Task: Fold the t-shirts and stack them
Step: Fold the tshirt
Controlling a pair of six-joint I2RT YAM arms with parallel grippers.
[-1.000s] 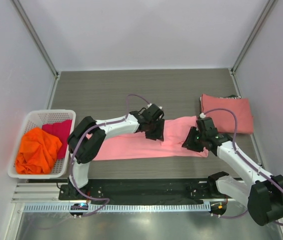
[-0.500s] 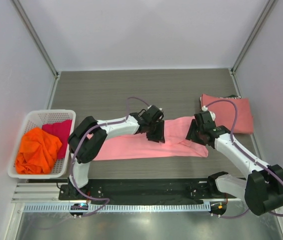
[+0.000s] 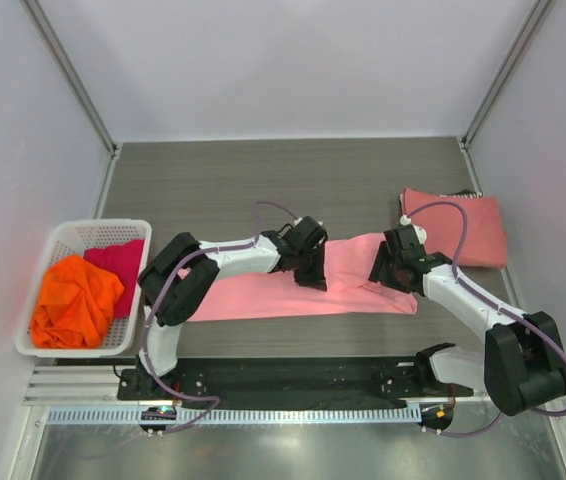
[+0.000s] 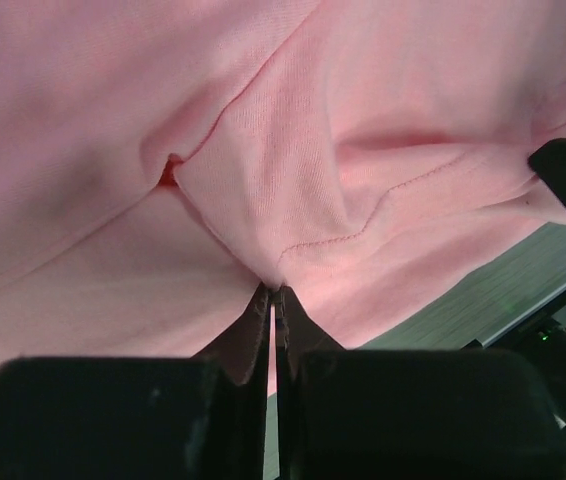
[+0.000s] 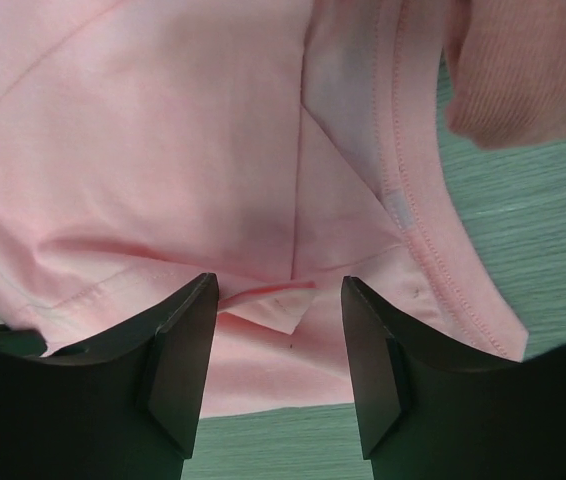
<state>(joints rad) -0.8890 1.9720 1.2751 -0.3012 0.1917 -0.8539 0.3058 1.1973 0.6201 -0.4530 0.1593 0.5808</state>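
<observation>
Grey wood-grain table (image 3: 263, 180), white walls (image 3: 283, 60) all round. The light pink t-shirt (image 3: 263, 295) lies stretched mid-table; left gripper (image 4: 271, 292) pinches a fold of it, right gripper (image 5: 276, 285) hovers part open over another small fold. The salmon-red t-shirt (image 3: 463, 230) sits folded far right.

From here, my left arm (image 3: 233, 254) and right arm (image 3: 468, 300) look alike: white tubular links between chunky black joint housings. A thin lilac cable (image 3: 263, 207) loops off each, arching toward twelve o'clock. The left claw (image 4: 271, 295) ends in matte black, tapered tips. The right claw (image 5: 278, 300) has broad, angular black fingers (image 5: 178, 365) with flat inner faces.
</observation>
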